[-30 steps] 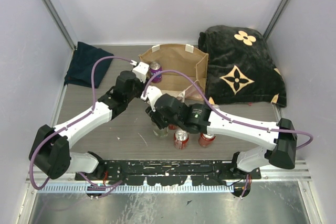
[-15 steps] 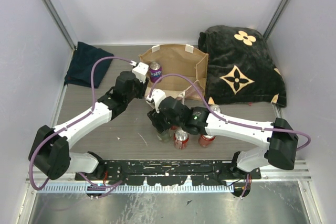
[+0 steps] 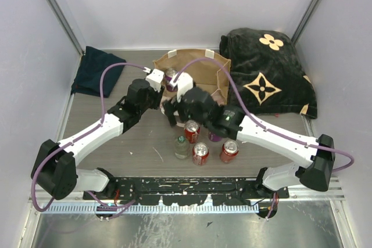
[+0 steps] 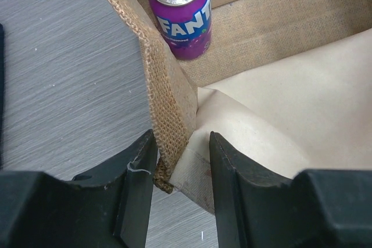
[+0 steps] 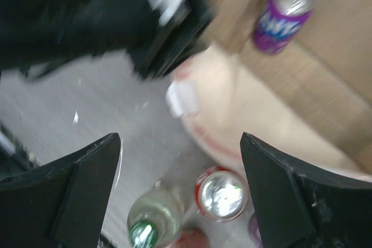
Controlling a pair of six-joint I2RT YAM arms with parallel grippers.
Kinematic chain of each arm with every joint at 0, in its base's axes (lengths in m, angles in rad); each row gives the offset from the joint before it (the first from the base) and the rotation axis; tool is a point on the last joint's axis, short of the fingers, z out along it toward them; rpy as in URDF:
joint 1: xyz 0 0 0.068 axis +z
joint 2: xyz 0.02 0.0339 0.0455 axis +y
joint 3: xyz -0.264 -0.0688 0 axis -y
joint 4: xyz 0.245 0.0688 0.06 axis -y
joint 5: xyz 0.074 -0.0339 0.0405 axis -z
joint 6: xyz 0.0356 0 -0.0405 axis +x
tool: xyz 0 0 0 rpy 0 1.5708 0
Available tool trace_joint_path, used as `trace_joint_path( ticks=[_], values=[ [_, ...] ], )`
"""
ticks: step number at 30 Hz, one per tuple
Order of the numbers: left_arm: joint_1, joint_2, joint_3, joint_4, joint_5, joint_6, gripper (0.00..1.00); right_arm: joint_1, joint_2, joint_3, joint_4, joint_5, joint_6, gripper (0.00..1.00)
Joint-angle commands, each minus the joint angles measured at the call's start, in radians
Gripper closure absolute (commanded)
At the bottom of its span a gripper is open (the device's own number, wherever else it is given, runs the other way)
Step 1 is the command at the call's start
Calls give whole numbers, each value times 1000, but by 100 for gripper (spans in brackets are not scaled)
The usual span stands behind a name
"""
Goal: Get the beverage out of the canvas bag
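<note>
The canvas bag stands open at the back middle of the table. A purple Fanta can, the beverage, stands upright in the bag's left corner; it also shows in the left wrist view and, blurred, in the right wrist view. My left gripper is shut on the bag's burlap rim and a cream strap at the near left corner. My right gripper hovers in front of the bag, open, with nothing between its fingers.
In front of the bag stand a clear bottle with a green cap, three red cans and a purple can. A black flowered blanket lies back right, a navy cloth back left.
My right gripper has opened, left the clear bottle standing on the table, and moved up and back toward the bag. The left gripper has kept its hold on the bag rim.
</note>
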Motion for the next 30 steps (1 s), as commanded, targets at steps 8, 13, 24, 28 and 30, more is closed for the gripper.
trace_joint_path(
  ticks=[8,13,24,28,30],
  values=[
    [-1,-32,-35,35,1,-23,52,-293,269,352,-22,57,91,25],
    [-1,-36,-49,55,13,-47,52,-330,454,458,-3,48,67,27],
    [-1,-30,-65,88,44,-96,52,-400,746,665,10,-4,64,12],
    [-1,-20,-63,90,47,-96,52,-410,827,738,13,-7,62,11],
    [-1,-16,-65,91,48,-95,53,-415,865,775,13,-19,66,10]
  ],
)
